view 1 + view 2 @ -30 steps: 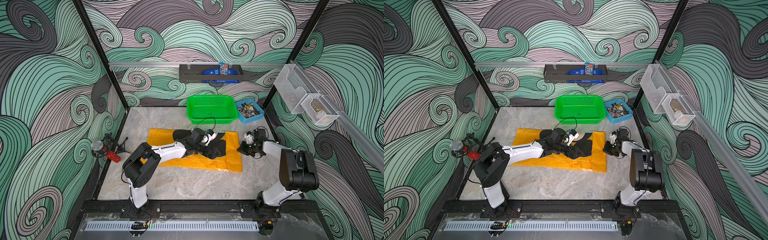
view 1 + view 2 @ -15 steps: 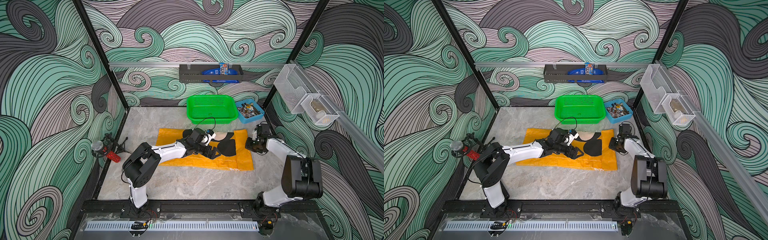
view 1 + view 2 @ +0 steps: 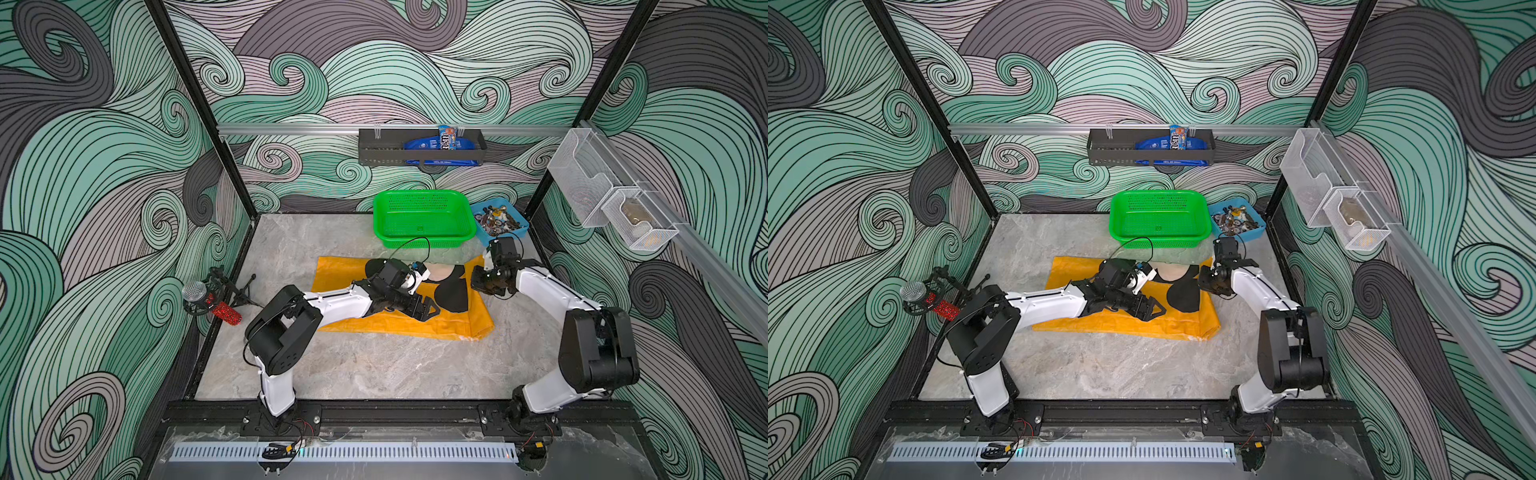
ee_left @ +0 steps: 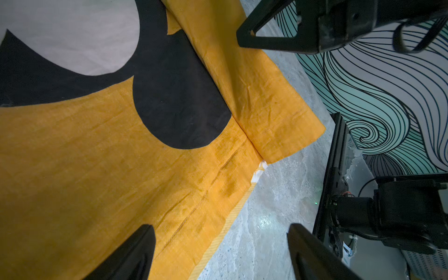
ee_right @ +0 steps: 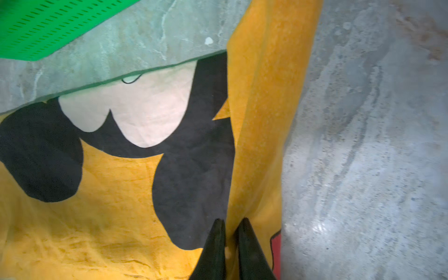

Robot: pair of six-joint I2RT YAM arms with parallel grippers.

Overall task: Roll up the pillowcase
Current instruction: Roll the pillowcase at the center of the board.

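R gripper (image 5: 230, 232): jaws narrow, pinching the folded-over strip at the pillowcase (image 3: 399, 326) edge on the R arm's side. L gripper (image 4: 218, 254): jaws wide, gripping nothing, over the cloth near its front edge. Pillowcase lies flat mid-table (image 3: 374, 374), black eared print up, 1 strip along the R side folded over. Green basket (image 3: 424, 216) & blue bin (image 3: 500, 220) sit just behind it.
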